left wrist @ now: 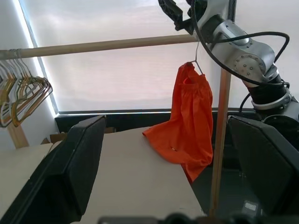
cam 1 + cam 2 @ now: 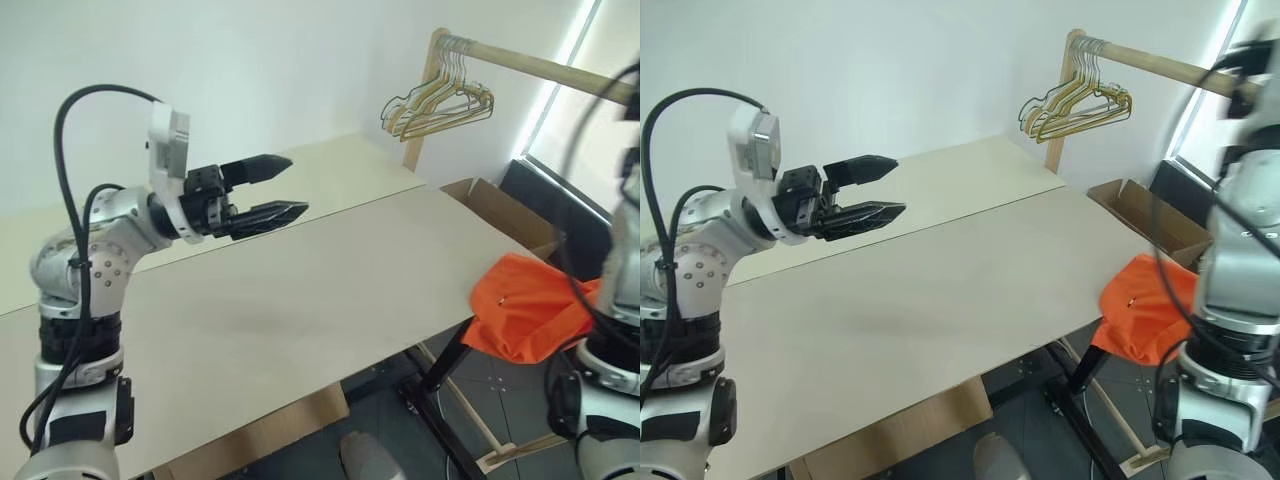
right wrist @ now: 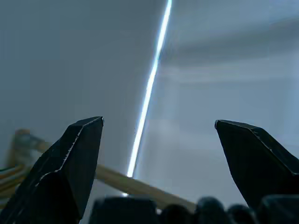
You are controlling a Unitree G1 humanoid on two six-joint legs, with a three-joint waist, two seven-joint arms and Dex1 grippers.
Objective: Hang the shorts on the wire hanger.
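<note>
The bright orange shorts (image 1: 191, 116) hang from the thin wire hanger, whose hook (image 1: 196, 58) rises from their top to the wooden rail (image 1: 107, 45). Their lower part rests on the table's near right corner, where the head views show them as an orange heap (image 2: 530, 305). My right gripper (image 3: 159, 140) is open and empty, raised beside the rail just above the hook and pointing upward. My left gripper (image 2: 285, 190) hovers open and empty over the table's left side, pointing right toward the shorts and well apart from them.
A bunch of gold and dark wire hangers (image 2: 440, 105) hangs at the rail's far end by its wooden post. An open cardboard box (image 2: 500, 205) sits beyond the beige table (image 2: 300, 300). Dark frame legs (image 2: 435, 400) stand under the table's right edge.
</note>
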